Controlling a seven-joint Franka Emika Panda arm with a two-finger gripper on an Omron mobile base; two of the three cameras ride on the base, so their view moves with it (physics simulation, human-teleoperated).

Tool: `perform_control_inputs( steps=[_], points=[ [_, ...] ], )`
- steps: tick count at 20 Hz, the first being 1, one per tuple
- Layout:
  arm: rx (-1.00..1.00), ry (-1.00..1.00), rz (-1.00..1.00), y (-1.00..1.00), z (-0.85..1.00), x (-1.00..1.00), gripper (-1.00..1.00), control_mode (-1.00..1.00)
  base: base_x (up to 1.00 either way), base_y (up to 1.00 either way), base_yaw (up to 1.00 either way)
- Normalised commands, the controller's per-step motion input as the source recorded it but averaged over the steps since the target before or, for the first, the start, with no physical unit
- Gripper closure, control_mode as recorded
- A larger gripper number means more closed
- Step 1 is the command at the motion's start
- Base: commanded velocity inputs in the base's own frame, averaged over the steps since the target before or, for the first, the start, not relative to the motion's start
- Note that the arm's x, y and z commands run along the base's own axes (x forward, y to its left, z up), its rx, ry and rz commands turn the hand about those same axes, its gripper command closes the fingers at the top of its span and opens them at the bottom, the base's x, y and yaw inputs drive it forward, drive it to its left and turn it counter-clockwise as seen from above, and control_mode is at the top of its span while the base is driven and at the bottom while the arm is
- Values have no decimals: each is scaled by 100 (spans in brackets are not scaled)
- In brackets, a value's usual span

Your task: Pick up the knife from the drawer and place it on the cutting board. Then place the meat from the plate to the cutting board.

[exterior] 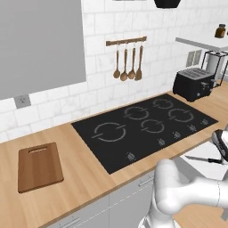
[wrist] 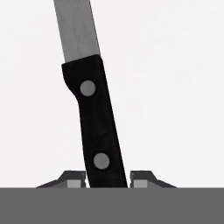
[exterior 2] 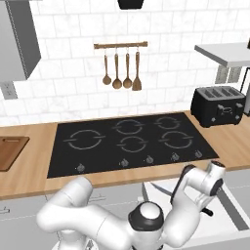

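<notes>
Gripper [wrist: 107, 181] is down in the open drawer [exterior 2: 229, 207], a finger [wrist: 74, 178] on each side of the knife [wrist: 94, 127] handle at its butt end; fingers sit right against the handle, but I cannot tell from the hand view whether they are clamped or just touching. Knife lies flat on the white drawer floor, black handle with two rivets toward the hand, grey blade pointing away. In the left base view the knife [exterior: 202, 159] lies in the drawer [exterior: 196, 153] at lower right, blade tip toward the hob [exterior: 144, 127]; the wrist is just right of it at the frame edge. In the right base view the blade [exterior 2: 158, 189] pokes out left of the forearm, the handle end shows under the wrist. Board [exterior: 39, 167] is on the wooden counter [exterior: 84, 178] left of the hob, well apart from the drawer, slot handle at the end nearer the wall, nothing on it. Right base view shows the board [exterior 2: 10, 151] at the left edge. Toaster [exterior: 193, 83] stands right of the hob, three wooden spoons [exterior: 128, 64] and a wooden spatula hang on a rail on the tiled wall.
</notes>
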Motion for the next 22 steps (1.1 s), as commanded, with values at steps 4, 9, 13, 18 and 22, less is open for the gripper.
perform_control_inputs(
  steps=[4, 9, 13, 18, 22],
  points=[
    [-3, 0, 12, -62, 1, -60, 100, -100, 0, 0, 0],
    [2, -4, 15, -46, 69, -44, 100, -100, 0, 0, 0],
    [9, -1, 7, -24, 100, -10, 100, -100, 0, 0, 0],
    [7, 0, 9, -30, 100, -35, 100, -100, 0, 0, 0],
    [21, 0, 5, 5, 100, -20, 100, -100, 0, 0, 0]
  ],
)
